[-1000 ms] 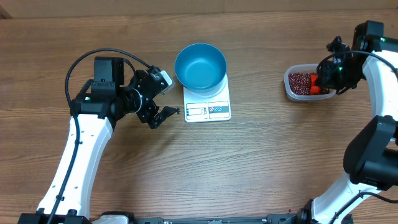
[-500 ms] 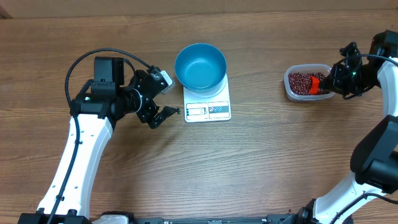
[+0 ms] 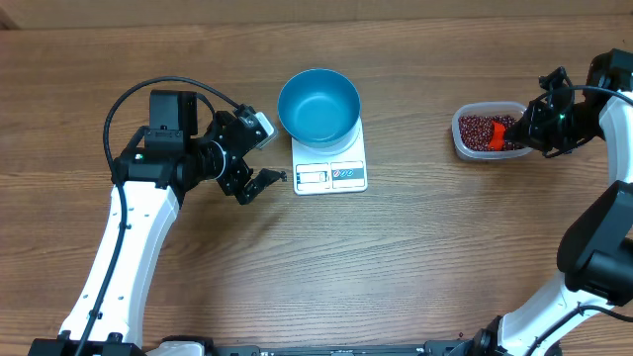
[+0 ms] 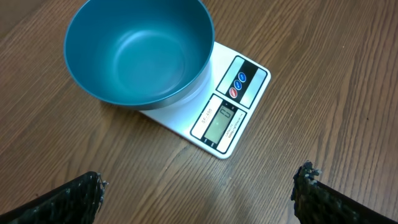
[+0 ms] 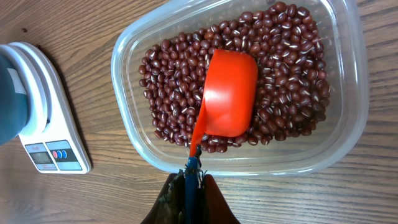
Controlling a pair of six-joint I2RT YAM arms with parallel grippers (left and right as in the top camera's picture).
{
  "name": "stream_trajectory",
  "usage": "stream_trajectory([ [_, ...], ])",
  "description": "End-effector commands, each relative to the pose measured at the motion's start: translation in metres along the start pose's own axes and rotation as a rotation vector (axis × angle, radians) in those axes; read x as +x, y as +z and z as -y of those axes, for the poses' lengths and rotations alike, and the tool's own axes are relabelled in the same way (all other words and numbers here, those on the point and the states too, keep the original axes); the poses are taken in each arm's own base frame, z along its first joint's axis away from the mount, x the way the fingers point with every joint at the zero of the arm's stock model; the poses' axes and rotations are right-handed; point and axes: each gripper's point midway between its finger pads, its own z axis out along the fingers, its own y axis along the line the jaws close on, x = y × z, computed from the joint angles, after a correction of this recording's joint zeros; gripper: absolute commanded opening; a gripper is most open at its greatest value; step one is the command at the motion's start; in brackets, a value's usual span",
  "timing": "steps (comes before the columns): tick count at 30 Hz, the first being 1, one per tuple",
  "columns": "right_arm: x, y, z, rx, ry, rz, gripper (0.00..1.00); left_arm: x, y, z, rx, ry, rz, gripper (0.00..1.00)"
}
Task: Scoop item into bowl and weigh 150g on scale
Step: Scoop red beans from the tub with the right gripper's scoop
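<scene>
The beans [image 5: 174, 93] fill a clear plastic tub [image 5: 348, 93] at the table's right, where they show as a maroon mass [image 3: 476, 128]. An orange scoop [image 5: 230, 93] lies on them with its smooth back showing. My right gripper [image 5: 191, 177] is shut on the scoop's thin blue handle end, just outside the tub's near wall; from above this gripper [image 3: 526, 131] sits right of the tub. The empty blue bowl [image 3: 318, 104] stands on the white scale [image 3: 331, 173]. My left gripper [image 3: 262, 153] hangs open left of the scale, holding nothing. In the left wrist view the bowl [image 4: 137, 50] and scale [image 4: 230, 115] lie ahead of the gripper [image 4: 199, 186].
The clear tub [image 3: 461, 143] stands about two hands' widths right of the scale, with bare wood between them. In the right wrist view the scale [image 5: 50, 124] and the bowl's edge [image 5: 7, 93] appear at the far left.
The right gripper has turned a little in place, and the scoop's handle now slants toward it. The left arm has not moved.
</scene>
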Motion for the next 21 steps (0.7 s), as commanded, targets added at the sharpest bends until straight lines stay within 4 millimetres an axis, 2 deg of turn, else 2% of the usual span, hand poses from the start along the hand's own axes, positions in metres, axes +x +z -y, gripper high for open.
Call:
stream_trajectory([
  [1,0.0122,0.0168,0.0037,-0.015,0.044,-0.067,0.04,-0.0004,-0.0003,0.0032,0.014,-0.017,0.011,1.0],
  [21,0.0096,0.0167,0.0043,-0.014,0.067,-0.056,0.04,-0.0004,-0.0003,0.0032,0.014,-0.017,0.011,1.0],
])
